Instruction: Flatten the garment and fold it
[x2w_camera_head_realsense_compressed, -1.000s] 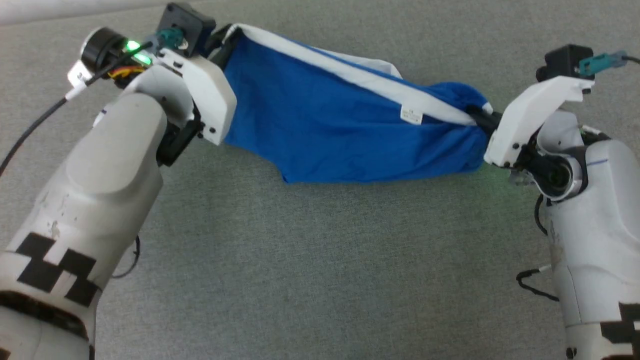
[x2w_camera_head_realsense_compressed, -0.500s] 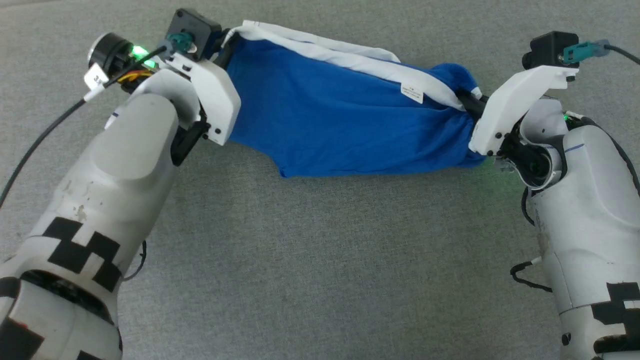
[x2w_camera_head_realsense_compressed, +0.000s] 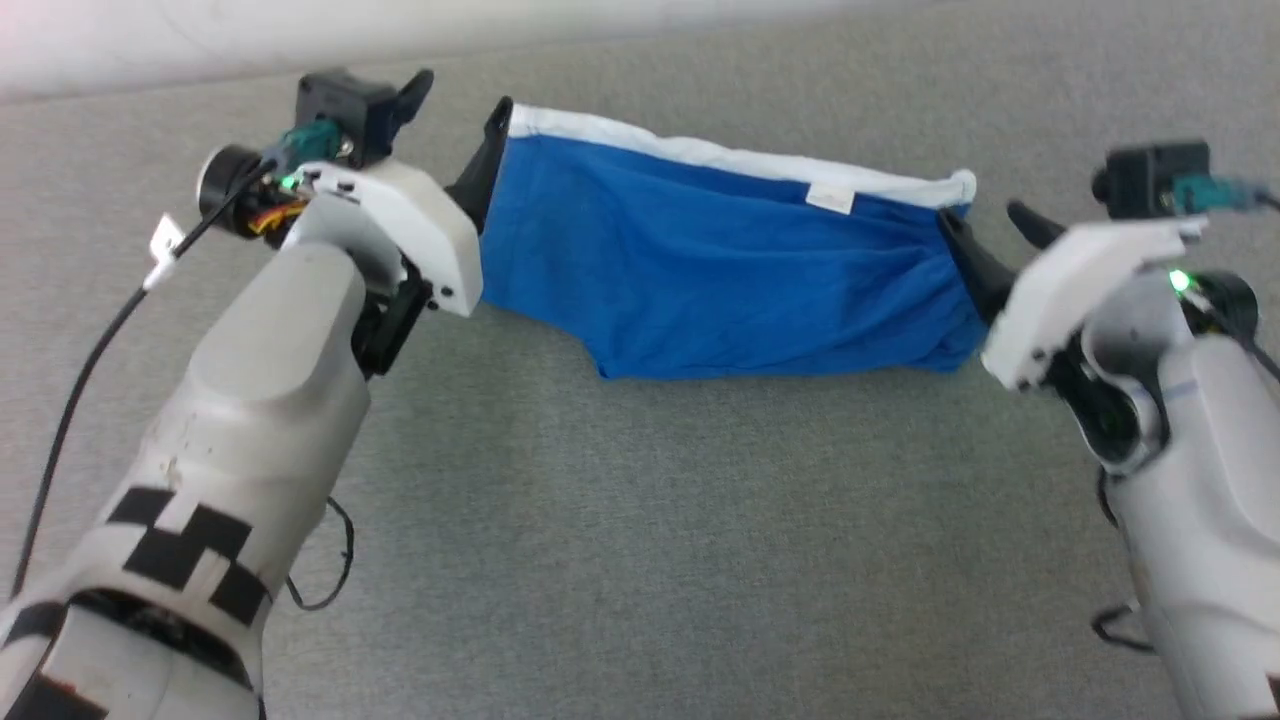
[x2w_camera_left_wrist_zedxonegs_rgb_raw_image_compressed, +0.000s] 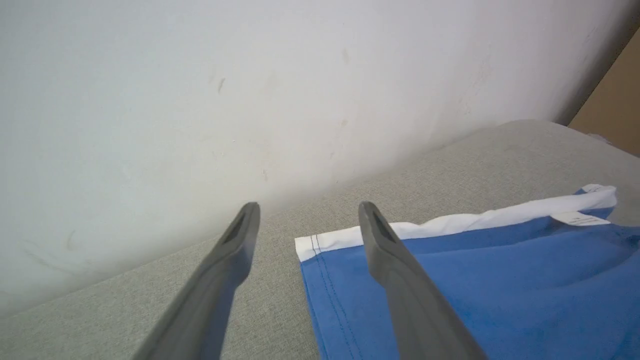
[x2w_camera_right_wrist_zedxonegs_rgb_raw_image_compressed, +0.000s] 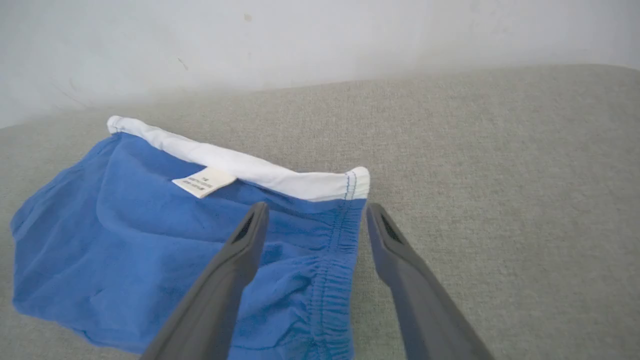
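Released since half a second ago, the garment (x2w_camera_head_realsense_compressed: 720, 270) no longer hangs between the two grippers. It lies spread on the grey fabric surface (x2w_camera_head_realsense_compressed: 640, 500), near the white wall (x2w_camera_left_wrist_zedxonegs_rgb_raw_image_compressed: 200, 100). Its white waistband (x2w_camera_head_realsense_compressed: 700, 155) runs along the far edge, and the small label (x2w_camera_head_realsense_compressed: 830, 198) shows just below it toward the right end; the blue cloth is softly creased. At the garment's left end the left gripper (x2w_camera_head_realsense_compressed: 462, 95) has its fingers well apart and holds nothing — the waistband corner appears between them in the left wrist view. At the right end the right gripper (x2w_camera_head_realsense_compressed: 980, 212) is likewise spread and empty, with the gathered side seam between its fingers.
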